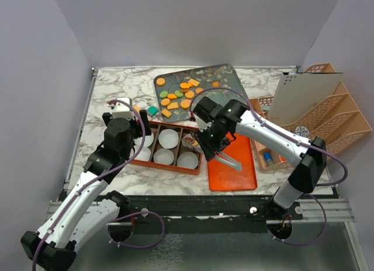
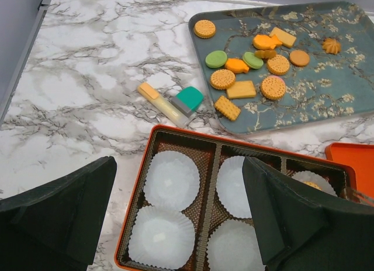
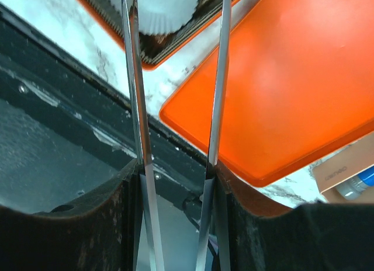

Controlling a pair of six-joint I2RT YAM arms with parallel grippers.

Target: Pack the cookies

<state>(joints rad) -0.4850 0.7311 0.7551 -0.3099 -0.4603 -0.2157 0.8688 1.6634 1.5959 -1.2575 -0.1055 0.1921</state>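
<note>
The cookies [image 1: 178,96], orange rounds and squares with a few green ovals, lie on a teal flowered tray [image 1: 225,78]; they also show in the left wrist view [image 2: 257,66]. An orange box [image 1: 153,160] holds white paper cups [image 2: 171,180], and a small brown thing [image 1: 190,141] lies in its right end. My left gripper [image 2: 178,218] is open and empty above the box's left end. My right gripper [image 3: 178,177] is shut on metal tongs [image 3: 219,96] beside the box's right end. The tongs' blades stand apart and run out of the frame's top.
An orange lid [image 1: 234,166] lies right of the box, under the tongs. A teal block [image 2: 188,99] and a yellow block [image 2: 158,100] lie left of the tray. A peach file rack [image 1: 327,113] and a small basket [image 1: 267,157] stand at the right.
</note>
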